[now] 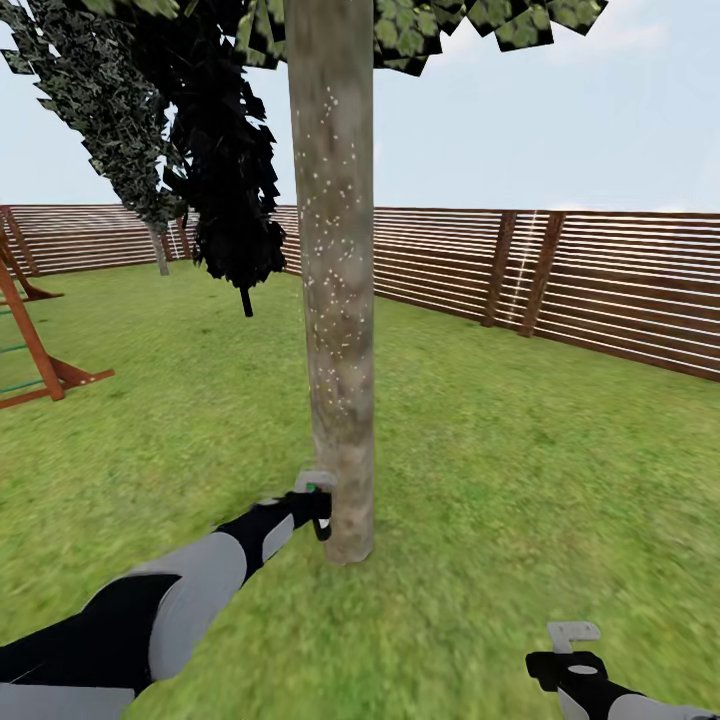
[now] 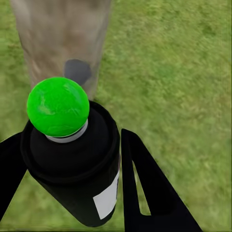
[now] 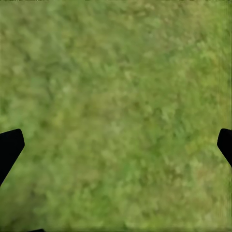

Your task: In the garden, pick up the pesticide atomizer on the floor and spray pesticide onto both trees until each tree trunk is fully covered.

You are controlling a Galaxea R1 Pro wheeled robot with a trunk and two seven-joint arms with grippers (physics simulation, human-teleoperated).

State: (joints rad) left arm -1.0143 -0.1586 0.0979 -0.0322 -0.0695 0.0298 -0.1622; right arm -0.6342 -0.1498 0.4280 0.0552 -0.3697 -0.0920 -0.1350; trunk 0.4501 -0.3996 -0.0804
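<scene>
A mottled grey-brown tree trunk [image 1: 335, 300] rises straight ahead of me, dotted with white pesticide specks [image 1: 330, 220] from about mid-height up. My left gripper [image 1: 316, 508] is low beside the trunk's base, shut on the pesticide atomizer [image 1: 313, 486]. In the left wrist view the atomizer [image 2: 77, 164] is a black can with a green top, held between the black fingers [image 2: 145, 188] and facing the trunk [image 2: 60, 43] at close range. My right gripper [image 1: 572, 642] hangs open over grass at the lower right, its fingertips [image 3: 9, 145] spread wide apart.
A brown slatted fence [image 1: 600, 290] rings the lawn behind the trunk. A wooden playset [image 1: 35, 360] stands at the left. A dark cypress-like column [image 1: 235, 200] and a farther leafy tree [image 1: 158, 250] stand behind on the left. Open grass [image 1: 520, 480] lies to the right.
</scene>
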